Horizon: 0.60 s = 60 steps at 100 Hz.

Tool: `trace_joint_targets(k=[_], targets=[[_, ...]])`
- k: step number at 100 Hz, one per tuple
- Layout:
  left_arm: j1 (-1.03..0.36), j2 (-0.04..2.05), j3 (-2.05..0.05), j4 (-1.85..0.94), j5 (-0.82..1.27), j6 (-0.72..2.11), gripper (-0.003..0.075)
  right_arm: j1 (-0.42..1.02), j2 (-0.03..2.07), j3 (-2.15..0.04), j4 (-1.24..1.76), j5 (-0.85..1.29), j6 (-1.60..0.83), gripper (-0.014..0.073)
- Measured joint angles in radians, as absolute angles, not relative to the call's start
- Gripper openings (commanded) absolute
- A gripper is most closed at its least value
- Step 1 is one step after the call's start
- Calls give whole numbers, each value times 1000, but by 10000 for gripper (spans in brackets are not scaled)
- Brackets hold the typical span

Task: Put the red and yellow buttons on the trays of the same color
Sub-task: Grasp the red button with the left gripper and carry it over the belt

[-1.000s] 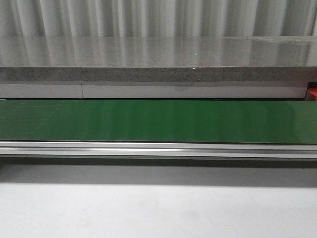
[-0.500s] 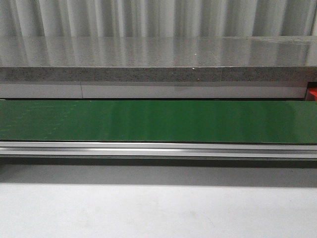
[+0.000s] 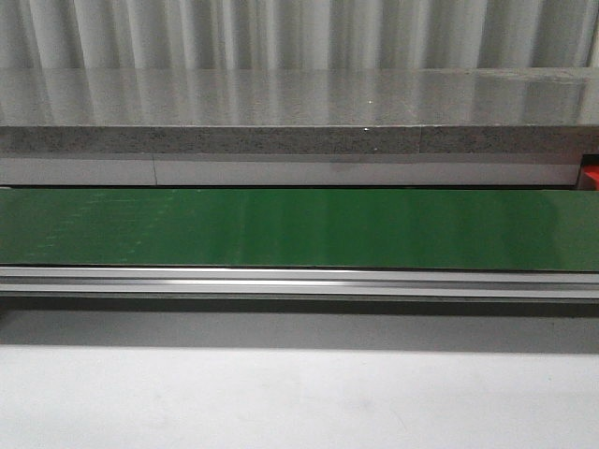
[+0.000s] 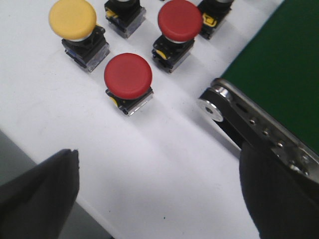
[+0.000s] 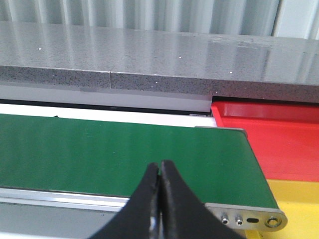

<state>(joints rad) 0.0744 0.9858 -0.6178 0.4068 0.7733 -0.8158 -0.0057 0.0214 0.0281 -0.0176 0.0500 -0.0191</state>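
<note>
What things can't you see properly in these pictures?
- Front view: no buttons or claws show at all; only a red sliver peeks in at the edge.
- Left wrist view: two black buttons are cut off by the frame, so their cap color is hidden.
- Right wrist view: the red tray and yellow tray run off the frame.

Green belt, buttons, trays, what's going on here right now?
Nothing is held yet. The left gripper hangs open above push buttons on the white table, nearest a red button. The right gripper is shut and empty over the green belt, beside the red tray and yellow tray.
</note>
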Motion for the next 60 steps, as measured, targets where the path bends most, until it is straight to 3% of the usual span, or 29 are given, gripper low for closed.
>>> trace_joint_targets(k=[60], targets=[[315,1247,-629,413,556,-826,626,-6,21,28,-18,50,-19,-67]])
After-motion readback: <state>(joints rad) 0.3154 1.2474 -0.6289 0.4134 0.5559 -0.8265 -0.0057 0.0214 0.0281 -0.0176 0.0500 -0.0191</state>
